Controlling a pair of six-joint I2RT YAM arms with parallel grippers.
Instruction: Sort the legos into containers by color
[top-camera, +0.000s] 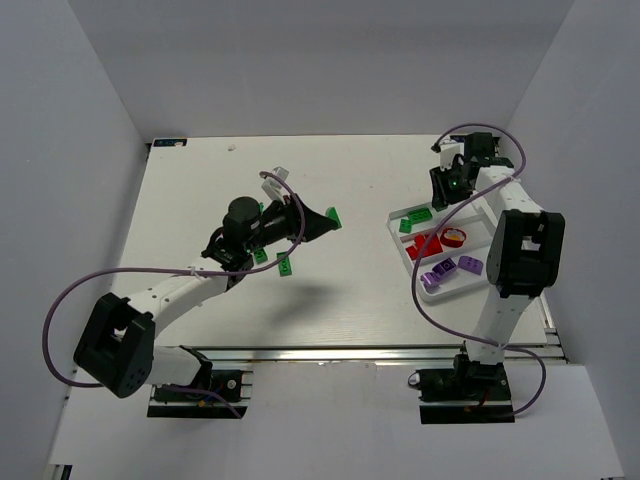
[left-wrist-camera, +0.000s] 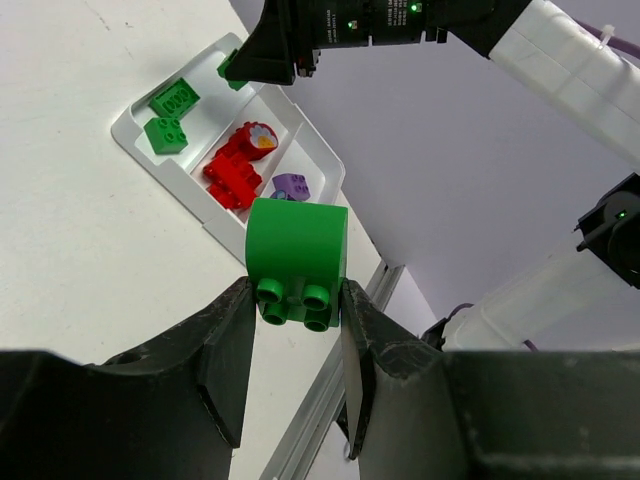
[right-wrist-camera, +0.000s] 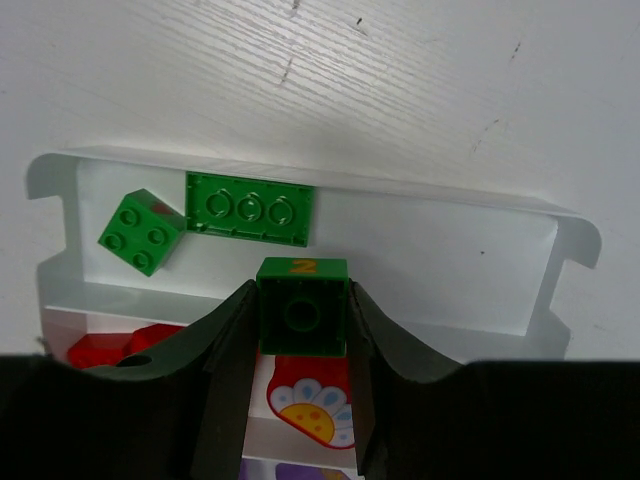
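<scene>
We log white table (top-camera: 200, 180), white walls (top-camera: 300, 60) around it, tray (right-wrist-camera: 450, 260) at right, left gripper (left-wrist-camera: 297, 300) pinching rounded green lego (left-wrist-camera: 297, 245), right gripper (right-wrist-camera: 300, 295) pinching square green lego (right-wrist-camera: 302, 315) above tray.

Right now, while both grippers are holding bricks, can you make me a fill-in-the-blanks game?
The left gripper holds a ___ lego.
The brick in the right gripper shows the number ___.
The legos in the middle of the tray are ___.
Missing words: green; 2; red.
</scene>
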